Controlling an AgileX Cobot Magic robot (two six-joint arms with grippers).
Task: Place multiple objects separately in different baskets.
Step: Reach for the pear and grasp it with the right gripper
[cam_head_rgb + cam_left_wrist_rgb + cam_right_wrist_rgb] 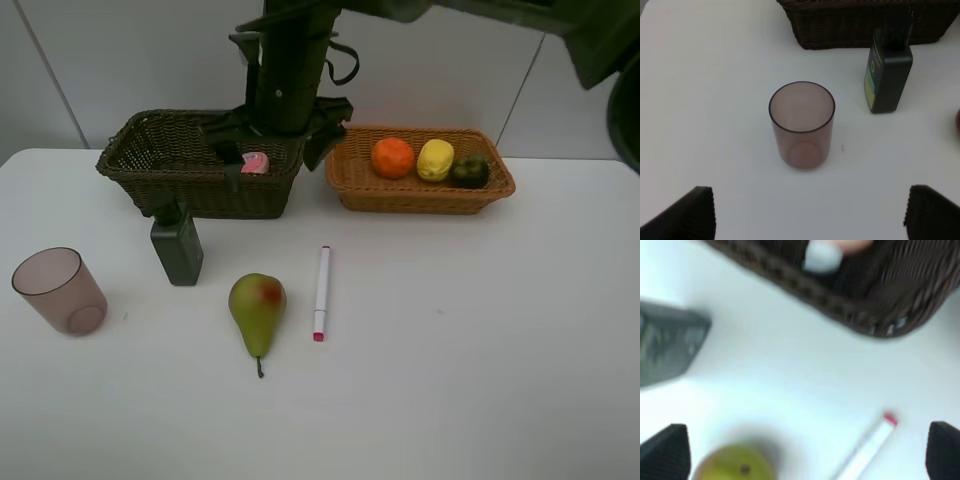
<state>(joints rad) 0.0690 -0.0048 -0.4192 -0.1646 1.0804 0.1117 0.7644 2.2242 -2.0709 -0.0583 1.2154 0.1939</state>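
Wicker baskets sit side by side across the upper middle of the high view: dark basket [220, 195] left, tan basket [420, 196] right. Mauve cup [60, 290] stands at far left, green bottle [178, 250] just before the dark basket, pear [257, 308] at centre. Orange [392, 157], lemon [435, 160] and mangosteen [470, 171] fill the tan basket. Marker [321, 292] lies right of the pear; pink bottle [255, 163] sits in the dark basket. Left gripper [807, 212] and right gripper [802, 452] both gape, empty.
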